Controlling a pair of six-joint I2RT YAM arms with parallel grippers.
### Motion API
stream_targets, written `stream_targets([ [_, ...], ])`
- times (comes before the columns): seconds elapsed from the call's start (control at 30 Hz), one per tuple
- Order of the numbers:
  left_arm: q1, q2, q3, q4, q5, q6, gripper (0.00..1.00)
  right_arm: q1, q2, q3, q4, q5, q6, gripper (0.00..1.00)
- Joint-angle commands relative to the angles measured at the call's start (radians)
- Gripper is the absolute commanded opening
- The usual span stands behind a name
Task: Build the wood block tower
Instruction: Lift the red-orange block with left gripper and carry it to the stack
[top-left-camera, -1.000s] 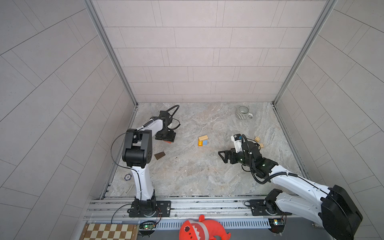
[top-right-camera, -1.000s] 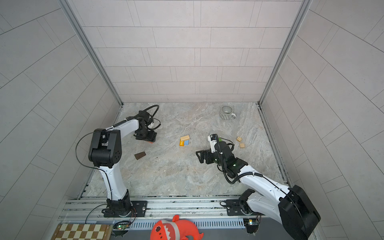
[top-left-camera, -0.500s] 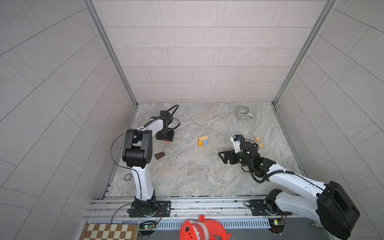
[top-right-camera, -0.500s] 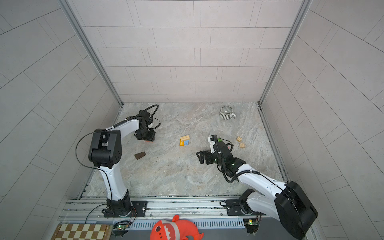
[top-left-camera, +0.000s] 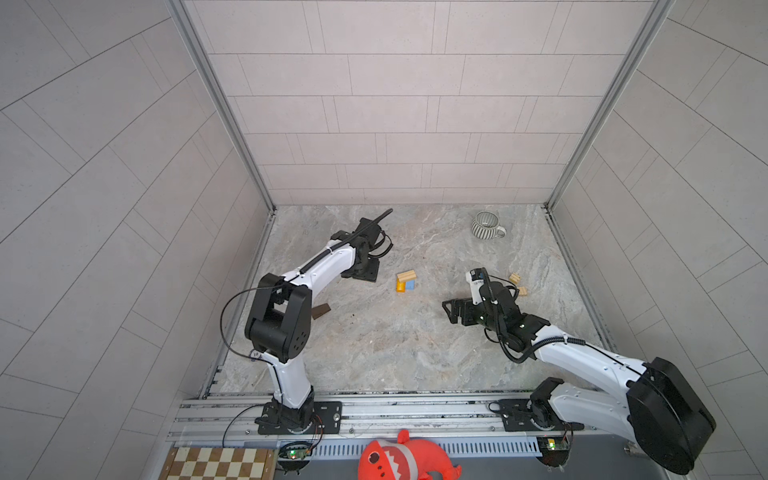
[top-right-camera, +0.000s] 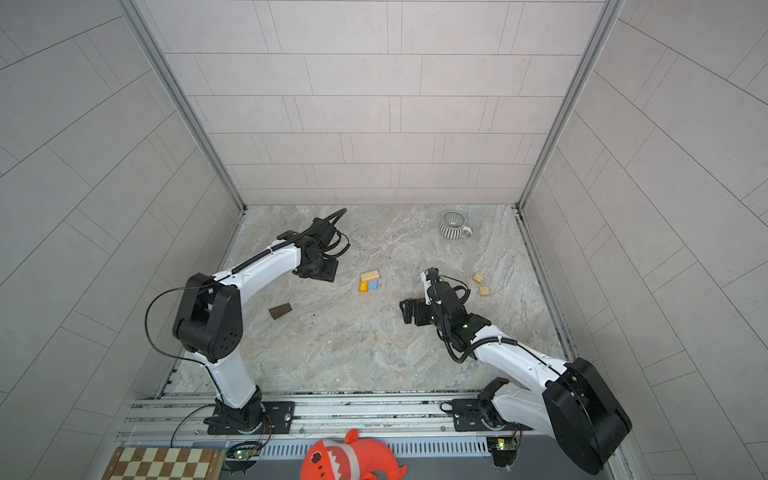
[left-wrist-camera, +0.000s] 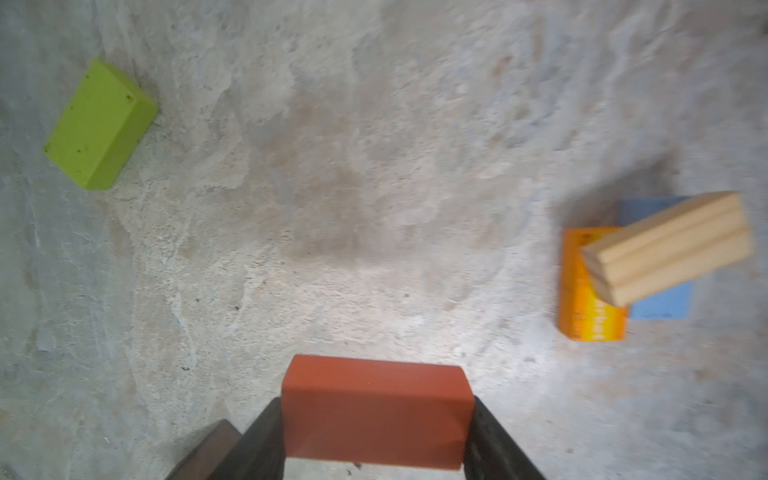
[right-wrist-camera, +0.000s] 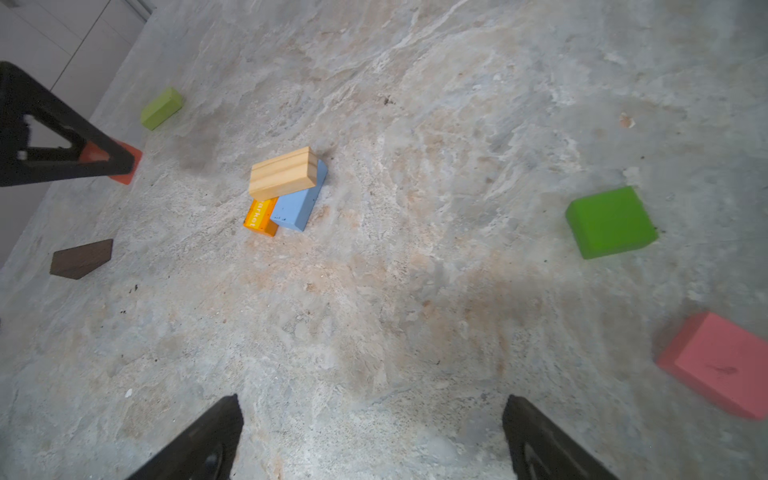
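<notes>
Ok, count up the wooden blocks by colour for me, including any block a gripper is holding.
Tan blocks: 3
Green blocks: 2
Red block, in the left gripper: 1
Orange block: 1
Blue block: 1
Pink block: 1
Dark brown block: 1
Total: 10

Pale grey rectangular-tiled walls (top-left-camera: 395, 104) with aluminium corner posts (top-left-camera: 224, 108) enclose the marbled grey-beige stone desk (top-left-camera: 395, 353), the back wall well beyond the right claw (top-left-camera: 449, 311).
</notes>
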Motion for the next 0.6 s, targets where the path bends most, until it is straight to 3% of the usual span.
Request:
stream_targets([
  [0.0, -0.073, -0.026, 0.033, -0.059, -0.05, -0.169, 0.45, -0.021, 0.025, -0.018, 0.0, 0.034, 0.007, 1.0],
  [0.33, -0.26, 0.055, 0.025, 0.041, -0.064, -0.345, 0.45, -0.055, 0.05, -0.029, 0.015, 0.023, 0.014, 1.0],
  [0.57, -0.271, 0.142, 0.041, 0.114, -0.022, -0.39, 0.45, -0.054, 0.06, -0.027, 0.022, 0.014, 0.019, 1.0],
])
